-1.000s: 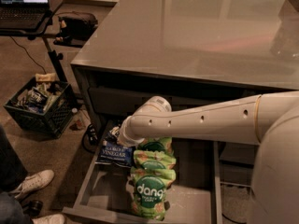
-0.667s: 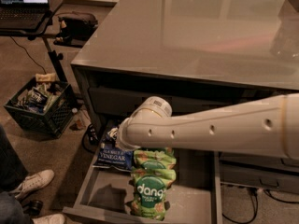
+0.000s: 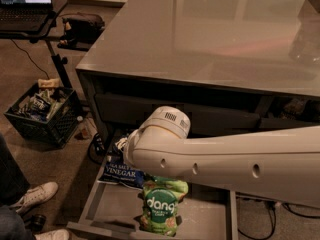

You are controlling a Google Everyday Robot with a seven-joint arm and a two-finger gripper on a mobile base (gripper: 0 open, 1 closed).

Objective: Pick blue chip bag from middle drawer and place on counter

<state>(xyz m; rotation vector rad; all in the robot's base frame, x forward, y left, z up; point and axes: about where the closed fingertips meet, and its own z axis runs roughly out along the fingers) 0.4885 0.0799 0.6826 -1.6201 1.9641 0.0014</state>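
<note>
The blue chip bag (image 3: 120,173), navy with white "vinegar" lettering, is held in my gripper, lifted over the back left of the open middle drawer (image 3: 98,204). My white arm reaches down across the drawer from the right. My gripper (image 3: 119,148) is at the arm's left end, holding the bag's far edge and mostly hidden behind the wrist. The glossy grey counter (image 3: 210,34) spreads above the drawer with nothing on it.
A green "dang" bag (image 3: 161,206) stands in the drawer just right of the blue bag, partly under my arm. A black crate of items (image 3: 42,111) sits on the floor at left, beside a laptop stand (image 3: 52,54). A person's white shoes (image 3: 35,196) are at bottom left.
My arm has swung higher and nearer, now covering the upper green bag and more of the drawer. The blue bag shows a little nearer the drawer's front.
</note>
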